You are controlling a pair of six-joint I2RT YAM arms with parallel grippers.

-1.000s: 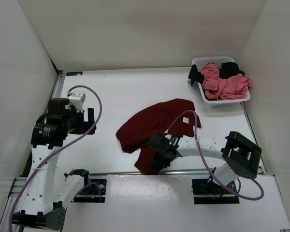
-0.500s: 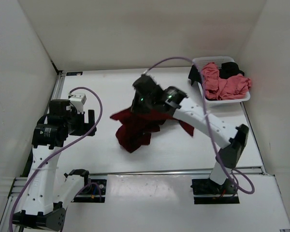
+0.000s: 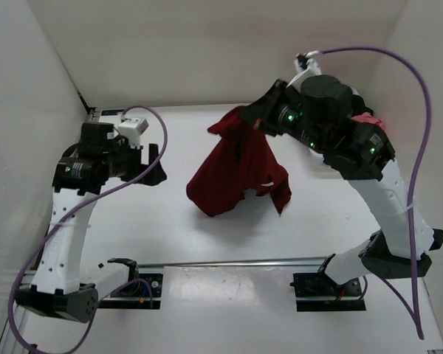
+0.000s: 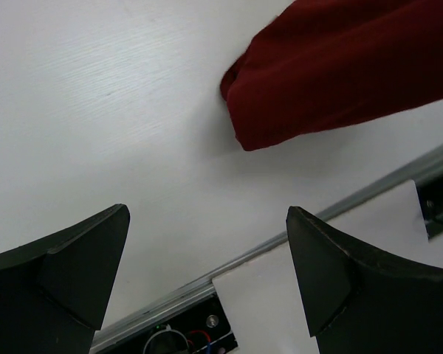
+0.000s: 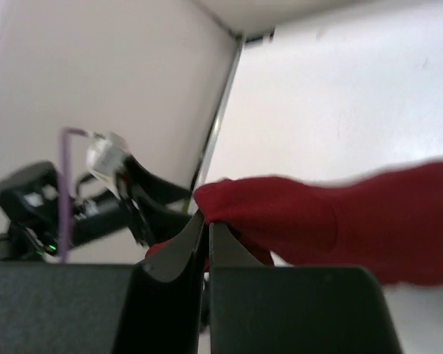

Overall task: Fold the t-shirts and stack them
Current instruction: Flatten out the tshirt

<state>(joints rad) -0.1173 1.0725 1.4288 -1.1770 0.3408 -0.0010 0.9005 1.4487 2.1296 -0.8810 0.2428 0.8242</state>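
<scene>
One maroon t-shirt (image 3: 232, 173) hangs above the table (image 3: 133, 221), its low end maybe grazing it. Your right gripper (image 3: 245, 118) is pinched tight on an upper edge; left gripper (image 3: 153, 156) gapes wide, empty. Cloth judged light, limp, bunching: take the dangling free corner with your left

The white table (image 3: 133, 236) fills the middle of the frame; the maroon t-shirt (image 3: 232, 173) dangles its lower end over the table's centre.

Maroon t-shirt (image 3: 232, 173): hung bunched mid-table
Right gripper (image 3: 252, 118): clamped its far top edge
Left gripper (image 3: 153, 164): gaped, left of it
</scene>
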